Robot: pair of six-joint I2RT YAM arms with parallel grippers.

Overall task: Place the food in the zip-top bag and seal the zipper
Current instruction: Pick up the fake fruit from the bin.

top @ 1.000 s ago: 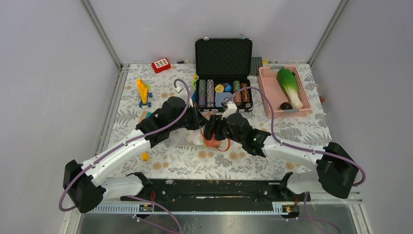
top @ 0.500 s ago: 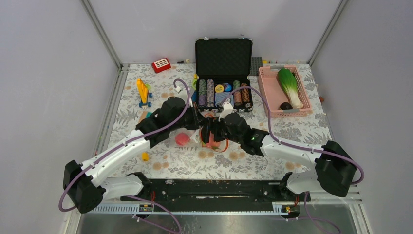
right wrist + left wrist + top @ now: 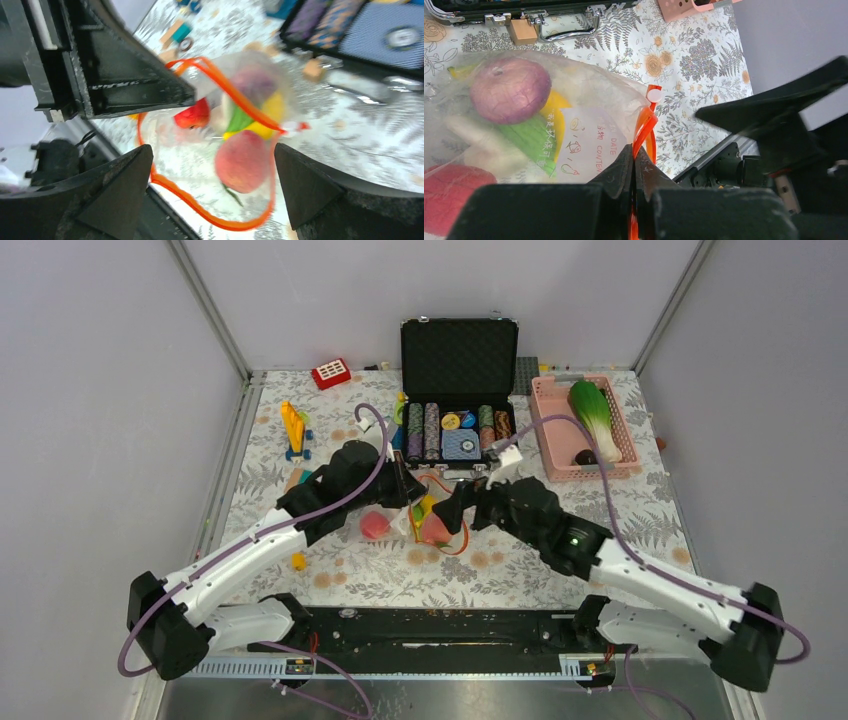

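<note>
Left jaws pressed together, pinching the zipper (image 3: 644, 122) at one end. The strip loops open toward the right jaws, which stand spread wide, still close to the mouth they crowded a second ago. The zip-top bag (image 3: 589, 117), food (image 3: 510, 90) showing inside, lies mid-tabletop (image 3: 620, 510), nearer the left arm.

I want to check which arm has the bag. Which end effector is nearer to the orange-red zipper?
Left. The left end effector is shut on the zipper, pinching the strip. The right end effector is open in front of the zip-top bag, gripping nothing.
</note>
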